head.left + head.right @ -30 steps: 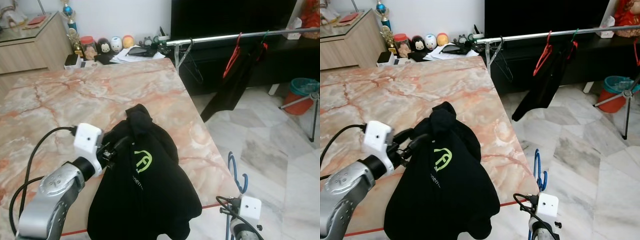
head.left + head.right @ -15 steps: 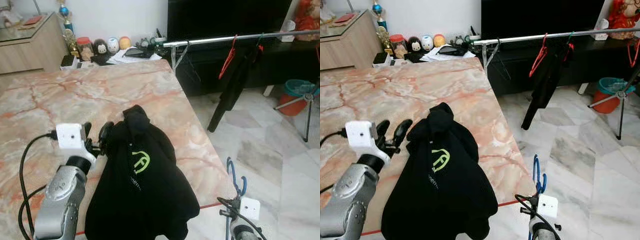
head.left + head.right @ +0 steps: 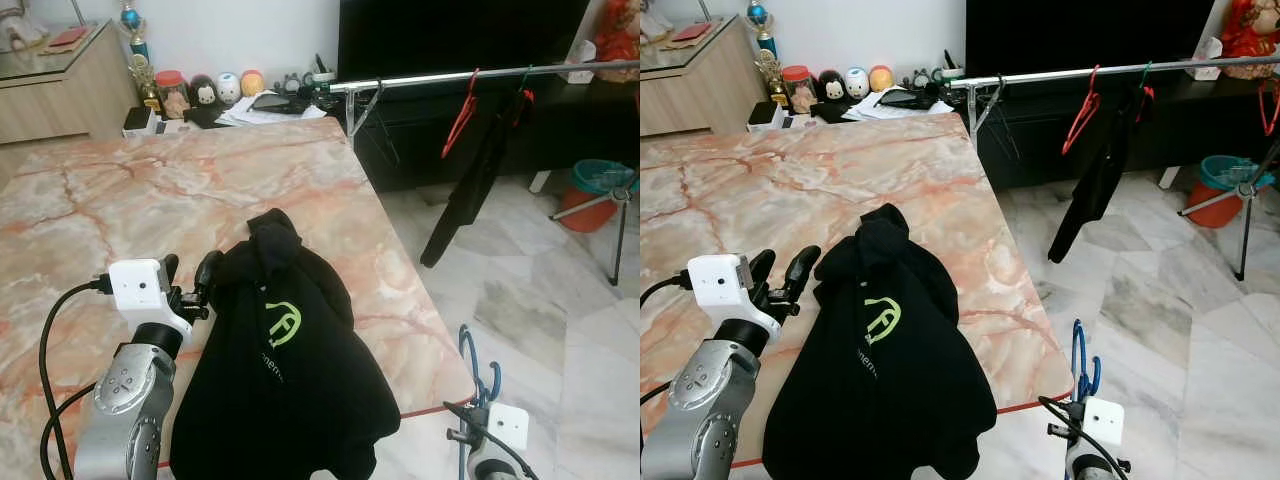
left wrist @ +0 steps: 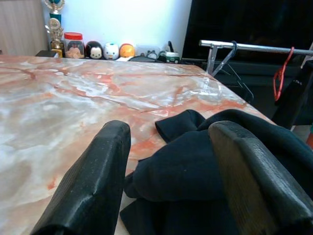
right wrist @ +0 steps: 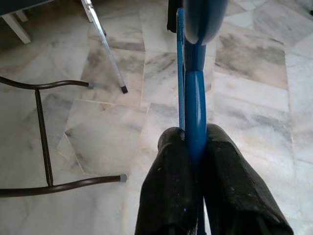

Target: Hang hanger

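A black hoodie (image 3: 285, 370) with a green logo lies crumpled on the marble table (image 3: 120, 190), draped over its near edge. My left gripper (image 3: 190, 272) is open just to the left of the hoodie. In the left wrist view its fingers (image 4: 93, 186) straddle the hoodie's folded edge (image 4: 195, 171) without closing on it. Low at the right, off the table, my right gripper (image 5: 195, 137) is shut on a blue hanger (image 5: 194, 93), and the blue hanger's hook (image 3: 470, 350) rises above the wrist. A metal clothes rail (image 3: 450, 75) stands beyond the table.
On the rail hang a red hanger (image 3: 462, 110) and a black garment (image 3: 470, 190). Figurines and papers (image 3: 205, 92) line the table's far edge. An orange bucket (image 3: 600, 190) and a tripod leg (image 3: 625, 230) stand on the tiled floor at the right.
My left gripper, against the hoodie's edge a second ago, has drawn back to the left and stands open. The right gripper still holds the blue hanger. The camera shifted slightly.
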Available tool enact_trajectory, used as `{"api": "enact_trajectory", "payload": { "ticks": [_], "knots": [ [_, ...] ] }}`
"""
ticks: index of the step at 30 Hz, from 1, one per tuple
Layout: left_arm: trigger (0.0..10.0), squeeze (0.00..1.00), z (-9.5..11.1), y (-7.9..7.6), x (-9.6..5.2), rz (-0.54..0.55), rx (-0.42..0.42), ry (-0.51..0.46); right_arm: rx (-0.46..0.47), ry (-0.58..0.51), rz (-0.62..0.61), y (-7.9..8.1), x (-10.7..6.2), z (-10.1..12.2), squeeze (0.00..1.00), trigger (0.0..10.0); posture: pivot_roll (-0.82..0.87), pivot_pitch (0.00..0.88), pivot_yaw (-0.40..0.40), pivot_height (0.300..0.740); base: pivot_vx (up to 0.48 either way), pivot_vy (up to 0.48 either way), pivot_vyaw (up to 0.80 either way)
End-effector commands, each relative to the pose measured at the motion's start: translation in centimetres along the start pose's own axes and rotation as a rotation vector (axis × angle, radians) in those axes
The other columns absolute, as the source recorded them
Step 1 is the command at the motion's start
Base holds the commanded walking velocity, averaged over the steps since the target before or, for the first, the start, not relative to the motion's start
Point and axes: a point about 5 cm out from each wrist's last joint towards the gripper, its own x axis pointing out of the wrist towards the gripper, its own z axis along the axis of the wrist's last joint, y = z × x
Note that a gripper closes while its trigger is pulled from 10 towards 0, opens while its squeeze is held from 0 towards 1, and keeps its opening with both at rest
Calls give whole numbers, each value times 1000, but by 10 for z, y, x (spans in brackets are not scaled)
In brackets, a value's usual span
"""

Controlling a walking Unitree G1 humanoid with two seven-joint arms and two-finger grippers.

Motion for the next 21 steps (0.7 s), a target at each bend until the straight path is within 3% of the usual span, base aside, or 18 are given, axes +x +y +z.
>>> {"api": "enact_trajectory", "payload": {
  "ticks": [1, 21],
  "knots": [
    [10000, 0, -2, 0, 1, 1, 15, 6, 7, -6, 1, 1, 2, 2, 0, 10000, -123, 0, 23, 740, 0, 0, 0],
    [10000, 0, -3, -2, 1, -5, 7, 0, 9, -28, 13, 6, 3, 6, 0, 10000, -124, 0, 26, 740, -25, 0, 0]
  ]
}}
